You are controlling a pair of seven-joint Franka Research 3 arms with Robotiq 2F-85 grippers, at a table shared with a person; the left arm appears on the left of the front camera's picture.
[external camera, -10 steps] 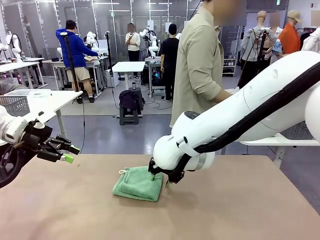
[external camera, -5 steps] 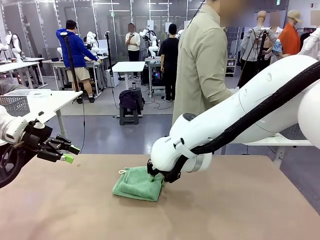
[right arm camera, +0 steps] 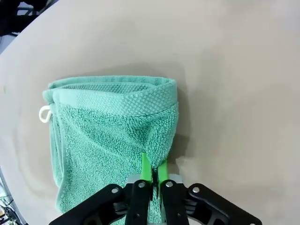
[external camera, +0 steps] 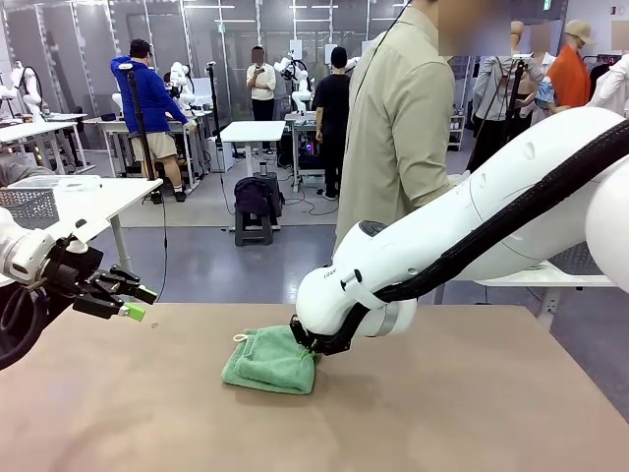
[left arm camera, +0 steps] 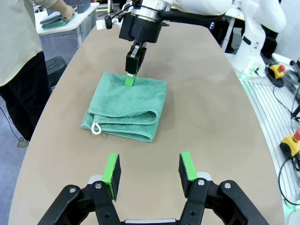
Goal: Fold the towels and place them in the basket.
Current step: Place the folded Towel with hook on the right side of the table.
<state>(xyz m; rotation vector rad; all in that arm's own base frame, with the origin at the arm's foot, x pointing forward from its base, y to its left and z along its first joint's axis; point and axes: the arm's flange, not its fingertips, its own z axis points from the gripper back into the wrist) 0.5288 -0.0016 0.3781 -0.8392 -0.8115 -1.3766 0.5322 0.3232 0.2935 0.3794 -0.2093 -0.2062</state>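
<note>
A sea-green towel lies folded on the brown table, its white loop at one corner. My right gripper is down on the towel's right edge and shut on it. In the right wrist view a ridge of the towel is pinched between the green pads. From the left wrist I look across the towel at the right gripper on its far edge. At the table's left edge, well clear of the towel, my left gripper hangs open with nothing between its fingers. The basket stands on a white side table behind my right arm.
A person in a beige shirt stands at the far side, turned toward the side table where folded garments lie. Bare tabletop stretches all around the towel. Another white table stands at the far left.
My right gripper has shut on the towel's right edge, bunching the cloth. The left arm has not moved.
</note>
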